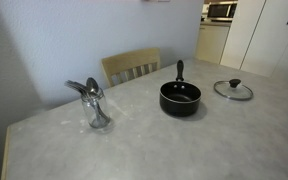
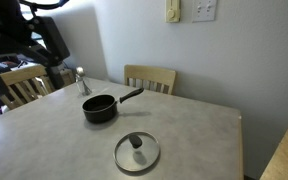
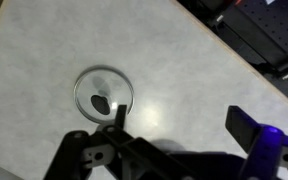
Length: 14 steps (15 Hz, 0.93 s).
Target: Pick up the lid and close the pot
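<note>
In an exterior view, a round clear glass lid with metal rim and black knob [image 1: 233,90] lies flat on the pale grey tabletop [image 1: 134,150]. It sits apart from the small black long-handled saucepan [image 1: 180,97], which stands uncovered. The pincer is out of frame.

In an exterior view, lid [image 2: 137,152] and saucepan [image 2: 99,108] sit before a wooden chair [image 2: 151,77]. Here the pincer can be made out at the upper left.

In the wrist view, the pincer [image 3: 184,125] hangs spread wide and empty. The lid [image 3: 103,92] lies below and ahead of it, off to one side of the jaws rather than between them.

This looks like the approach step. The next move calls for centring over the knob, descending and closing on it.
</note>
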{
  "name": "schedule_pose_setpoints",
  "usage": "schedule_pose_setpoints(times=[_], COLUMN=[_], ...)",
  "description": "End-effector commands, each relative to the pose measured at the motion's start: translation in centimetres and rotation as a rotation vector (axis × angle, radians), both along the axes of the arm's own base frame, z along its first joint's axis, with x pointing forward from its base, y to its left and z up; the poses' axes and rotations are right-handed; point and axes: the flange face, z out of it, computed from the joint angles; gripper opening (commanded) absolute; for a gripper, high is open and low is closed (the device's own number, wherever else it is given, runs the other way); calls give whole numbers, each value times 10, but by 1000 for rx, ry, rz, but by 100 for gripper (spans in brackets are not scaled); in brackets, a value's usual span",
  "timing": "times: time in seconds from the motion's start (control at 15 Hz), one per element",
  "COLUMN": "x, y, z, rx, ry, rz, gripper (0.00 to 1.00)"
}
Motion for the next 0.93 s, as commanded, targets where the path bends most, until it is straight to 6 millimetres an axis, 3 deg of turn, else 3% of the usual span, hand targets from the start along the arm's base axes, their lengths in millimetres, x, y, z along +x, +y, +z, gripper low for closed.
schedule_pose_setpoints(times=[0.0, 0.47, 0.53, 0.67, 0.87], x=[28, 66, 55, 61, 65], y=[-19, -30, -17, -20, -23], z=[-25, -102, -84, -101, -103], rx=[-51, 83, 57, 81, 77], ry=[-28, -2, -19, 9, 16], rz=[83, 104, 91, 95, 93], gripper=[100, 100, 100, 100, 100])
